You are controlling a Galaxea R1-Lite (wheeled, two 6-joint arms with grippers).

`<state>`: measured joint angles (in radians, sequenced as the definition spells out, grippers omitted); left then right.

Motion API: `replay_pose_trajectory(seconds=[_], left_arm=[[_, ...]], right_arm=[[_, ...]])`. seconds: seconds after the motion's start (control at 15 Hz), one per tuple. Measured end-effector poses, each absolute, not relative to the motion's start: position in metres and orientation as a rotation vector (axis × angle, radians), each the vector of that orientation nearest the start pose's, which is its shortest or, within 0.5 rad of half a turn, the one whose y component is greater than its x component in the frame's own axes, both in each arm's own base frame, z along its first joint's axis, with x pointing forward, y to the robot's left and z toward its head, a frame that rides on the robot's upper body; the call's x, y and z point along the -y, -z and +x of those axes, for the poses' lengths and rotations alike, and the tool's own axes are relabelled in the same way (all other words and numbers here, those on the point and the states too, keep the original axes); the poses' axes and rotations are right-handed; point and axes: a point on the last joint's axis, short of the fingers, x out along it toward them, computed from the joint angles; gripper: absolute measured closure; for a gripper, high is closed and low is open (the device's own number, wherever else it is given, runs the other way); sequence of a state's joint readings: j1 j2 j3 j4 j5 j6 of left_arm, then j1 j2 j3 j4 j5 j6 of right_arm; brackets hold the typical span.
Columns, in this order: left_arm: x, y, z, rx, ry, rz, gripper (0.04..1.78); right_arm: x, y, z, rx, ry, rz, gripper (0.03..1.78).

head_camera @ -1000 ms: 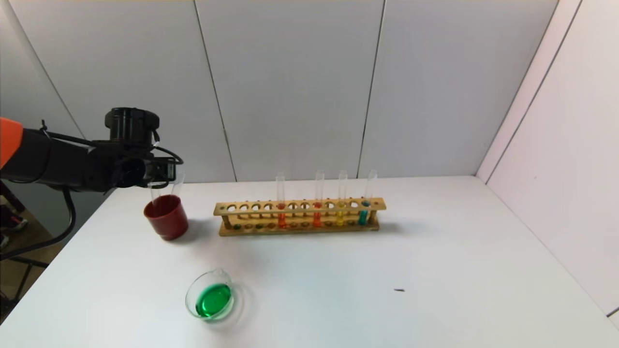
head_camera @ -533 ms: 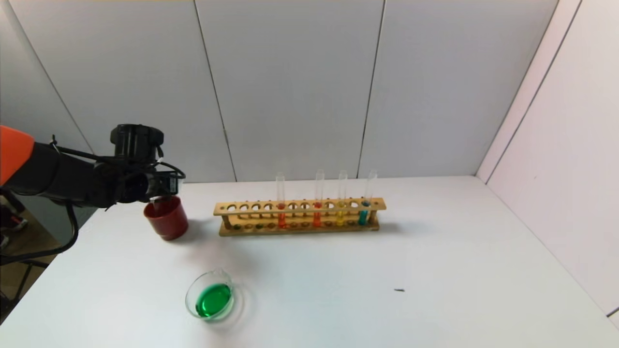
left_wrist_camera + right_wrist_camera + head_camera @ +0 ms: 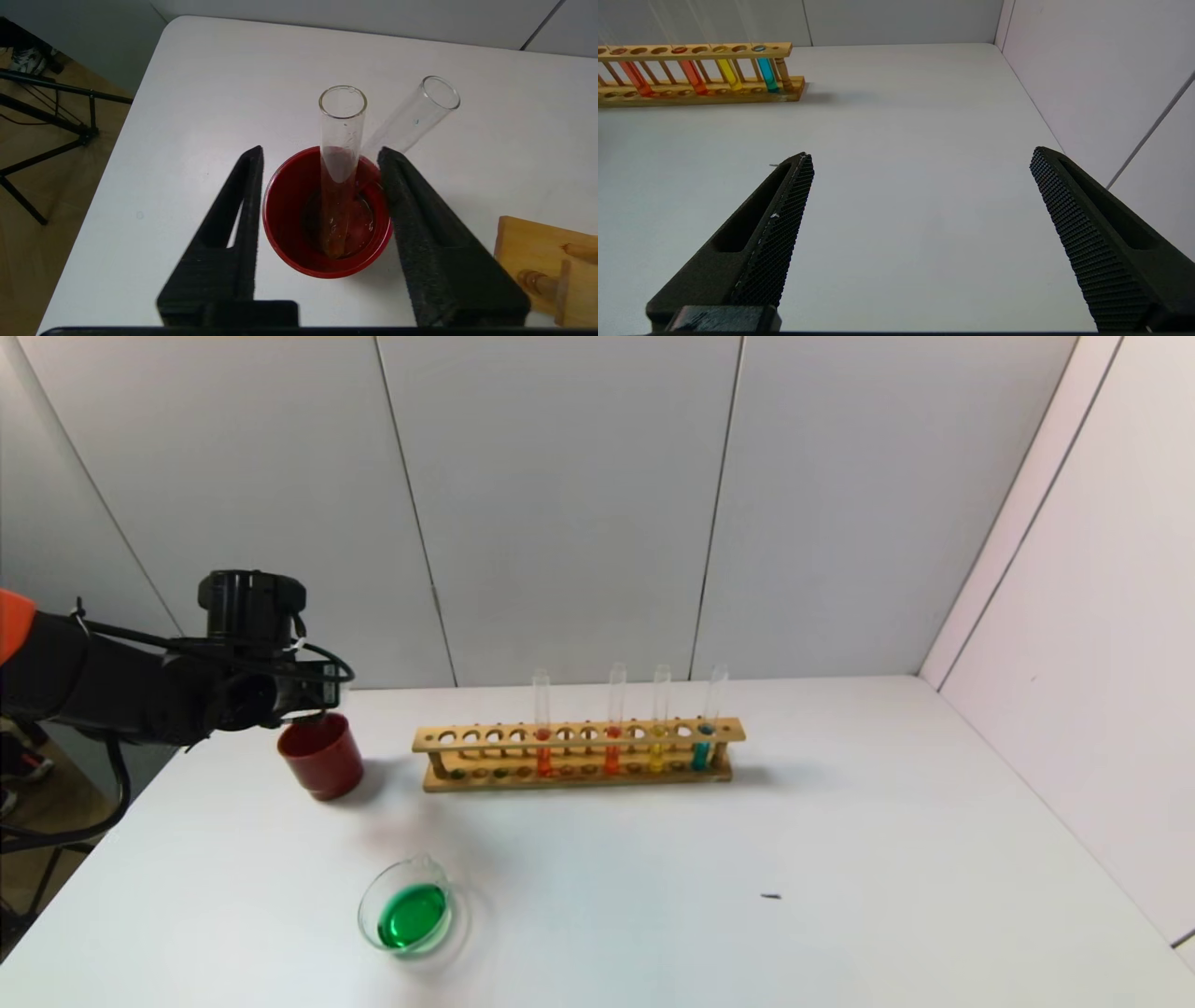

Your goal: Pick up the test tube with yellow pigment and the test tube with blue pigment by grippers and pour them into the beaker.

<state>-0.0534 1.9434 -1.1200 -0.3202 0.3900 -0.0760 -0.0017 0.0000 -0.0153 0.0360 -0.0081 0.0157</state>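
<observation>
Two empty test tubes [image 3: 341, 140] now stand in the red cup [image 3: 285, 242], and neither is gripped: the jaws of the left gripper [image 3: 320, 156] are parted to either side of the cup, with a clear gap between each pad and the glass. A second ago the jaws were shut on one of the tubes above the cup; since then the arm has lowered it in and released. One tube stands nearly upright, its base on the cup floor with a yellowish-brown trace low down; the other leans outward against the rim toward the table's far side.

In the head view the left gripper [image 3: 313, 695] sits just above and behind the cup, at the left end of the table [image 3: 840, 859].

Judged from this layout, the pouring is done and the used glassware is being discarded. The beaker [image 3: 408, 907], near the table's front edge and well apart from the jaws, contains green liquid, consistent with yellow and blue pigment already combined.

The wooden rack [image 3: 579, 753] stands to the right of the cup and carries two orange-red tubes, the test tube with yellow pigment [image 3: 658, 733] and the test tube with blue pigment [image 3: 705, 733], all untouched twins.

The right gripper [image 3: 920, 200] is parked low over bare table, jaws wide, holding nothing.
</observation>
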Motion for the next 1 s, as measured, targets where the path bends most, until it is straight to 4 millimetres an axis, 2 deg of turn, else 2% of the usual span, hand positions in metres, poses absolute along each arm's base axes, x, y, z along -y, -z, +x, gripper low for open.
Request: replay_pose_trajectory(seconds=[0.2, 0.4, 0.6, 0.73, 1.0], left_arm=[[0.015, -0.168, 0.363, -0.450, -0.342, 0.041, 0.40], [0.018, -0.189, 0.348, -0.400, -0.325, 0.054, 0.13], [0.021, -0.210, 0.318, -0.352, -0.307, 0.059, 0.07], [0.020, -0.223, 0.291, -0.317, -0.302, 0.054, 0.07], [0.012, -0.249, 0.214, -0.242, -0.300, 0.057, 0.07]], right_arm=[[0.000, -0.076, -0.024, -0.020, 0.010, 0.016, 0.11], [0.000, -0.076, -0.024, -0.021, 0.010, 0.016, 0.11], [0.000, -0.076, -0.024, -0.020, 0.010, 0.015, 0.11], [0.000, -0.076, -0.024, -0.020, 0.010, 0.016, 0.11], [0.000, -0.076, -0.024, -0.020, 0.010, 0.015, 0.11]])
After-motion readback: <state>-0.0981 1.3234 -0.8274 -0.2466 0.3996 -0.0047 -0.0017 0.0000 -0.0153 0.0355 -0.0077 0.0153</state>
